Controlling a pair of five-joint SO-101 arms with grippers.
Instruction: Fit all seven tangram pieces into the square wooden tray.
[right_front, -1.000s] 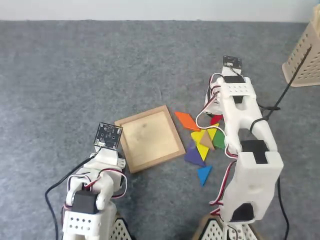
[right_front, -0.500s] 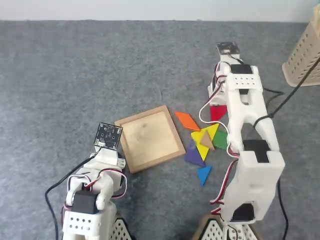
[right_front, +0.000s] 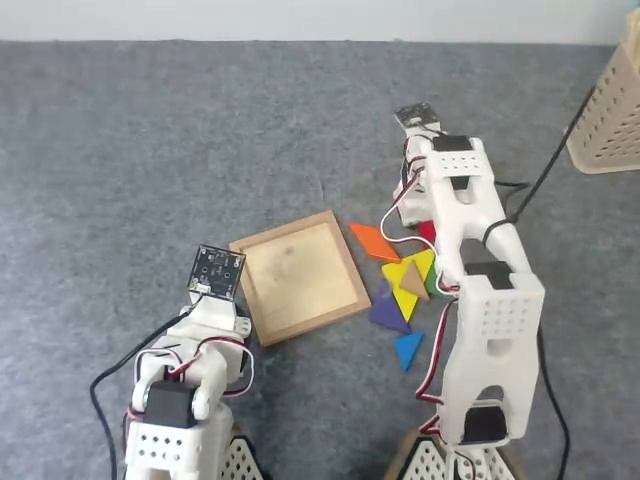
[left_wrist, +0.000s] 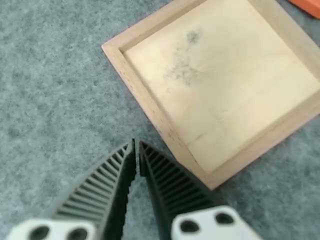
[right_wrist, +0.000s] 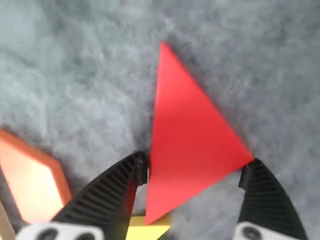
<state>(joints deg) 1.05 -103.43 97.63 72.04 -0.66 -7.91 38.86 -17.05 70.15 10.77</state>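
- The right gripper (right_wrist: 195, 170) is spread wide and straddles the red triangle (right_wrist: 190, 145), one fingertip at a long edge and the other at a corner. Whether they press on it yet I cannot tell. The piece lies flat on the grey carpet (right_front: 200, 130).
- The left gripper (left_wrist: 136, 150) has its jaws drawn together to a thin slit with nothing between them. It hangs over the carpet just off the near-left corner of the wooden tray (left_wrist: 162, 117).
- Step in hand, as I judge it: the pick of the first piece. The tray floor is bare, so all seven pieces are yet to be placed.
- Next move: close on the triangle, lift it, then carry it left to the tray and set it against an inner wall.
- Close neighbours: the orange parallelogram (right_wrist: 30, 180) lies just left of the triangle, and the yellow triangle (right_front: 408, 272) lies just on its near side. Squeezing could nudge either one.
- Nearer lie a brown piece (right_front: 413, 283) on the yellow, a green piece (right_front: 437, 280), a purple piece (right_front: 388, 312) and a blue triangle (right_front: 407, 347).
- Room: open carpet lies on the far side of the red triangle. The path to the tray crosses the orange piece, so the lift should clear it. The tray's raised rim calls for a descent from above.
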